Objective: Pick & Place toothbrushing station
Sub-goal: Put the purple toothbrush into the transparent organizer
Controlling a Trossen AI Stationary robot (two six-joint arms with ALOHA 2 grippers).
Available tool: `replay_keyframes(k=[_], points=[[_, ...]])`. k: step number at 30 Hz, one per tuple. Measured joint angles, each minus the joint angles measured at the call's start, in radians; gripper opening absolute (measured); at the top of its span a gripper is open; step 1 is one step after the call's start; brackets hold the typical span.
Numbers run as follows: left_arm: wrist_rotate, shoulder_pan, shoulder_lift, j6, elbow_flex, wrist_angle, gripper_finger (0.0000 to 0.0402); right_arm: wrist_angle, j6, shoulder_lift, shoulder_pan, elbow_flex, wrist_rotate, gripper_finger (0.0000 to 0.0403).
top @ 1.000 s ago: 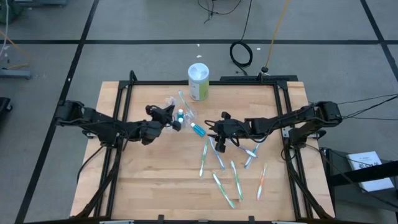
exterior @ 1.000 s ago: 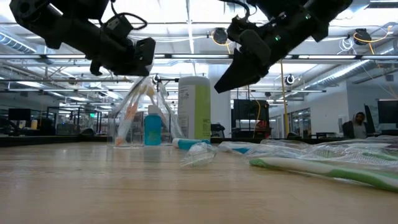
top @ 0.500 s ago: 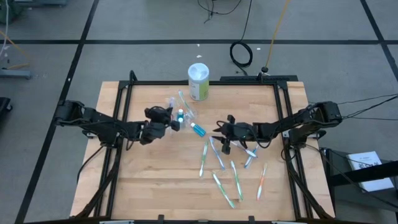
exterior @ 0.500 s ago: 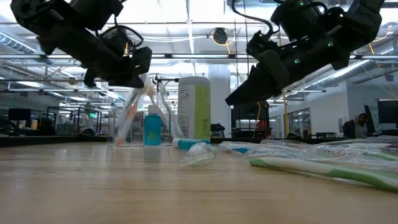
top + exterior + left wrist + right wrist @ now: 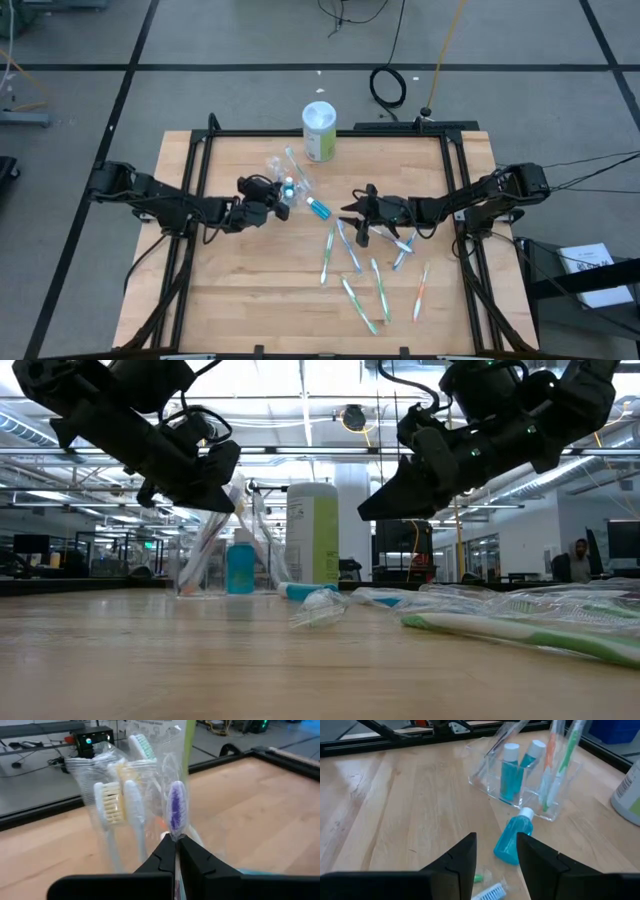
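Toothbrushes (image 5: 352,275) lay scattered across the near half of the table (image 5: 230,300) when we looked, roughly eight of them loose, so we judged most of the job undone. Farther back, one blue tube (image 5: 512,841) lay on its side just beside the clear container (image 5: 530,795), which stood upright and already held two tubes and several brushes. Our left gripper (image 5: 176,851) hung at the container with its fingers pinched together on a wrapped, purple-bristled toothbrush (image 5: 175,815), apparently lowering it in. Our right gripper (image 5: 495,852) hovered with its fingers apart and empty above the lying tube and the nearest loose brushes.
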Motion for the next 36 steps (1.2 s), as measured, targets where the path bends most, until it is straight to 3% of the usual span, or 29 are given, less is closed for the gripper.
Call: replay_keyframes(k=[6,11,18,23,29,36], points=[[-0.039,-0.001,0.000,0.012,0.000,0.005,0.0023,-0.012,0.020,0.000,0.001,0.000,-0.001,0.0138],[-0.041,-0.001,0.000,0.019,0.000,-0.030,0.0035,-0.051,0.020,0.000,0.001,0.000,-0.001,0.0177],[0.013,0.007,0.000,0.076,0.000,-0.019,0.0035,-0.251,0.072,-0.027,0.008,0.000,-0.003,0.0224],[0.062,0.009,0.000,0.078,0.001,-0.025,0.0048,-0.473,0.123,-0.036,0.057,0.043,-0.004,0.0221],[0.056,0.014,0.001,0.098,0.031,-0.029,0.0097,-0.711,0.257,-0.037,0.109,0.073,-0.029,0.0216],[0.017,0.014,-0.026,0.190,0.091,-0.029,0.0124,-0.782,0.277,-0.040,0.125,0.073,-0.025,0.0216]])
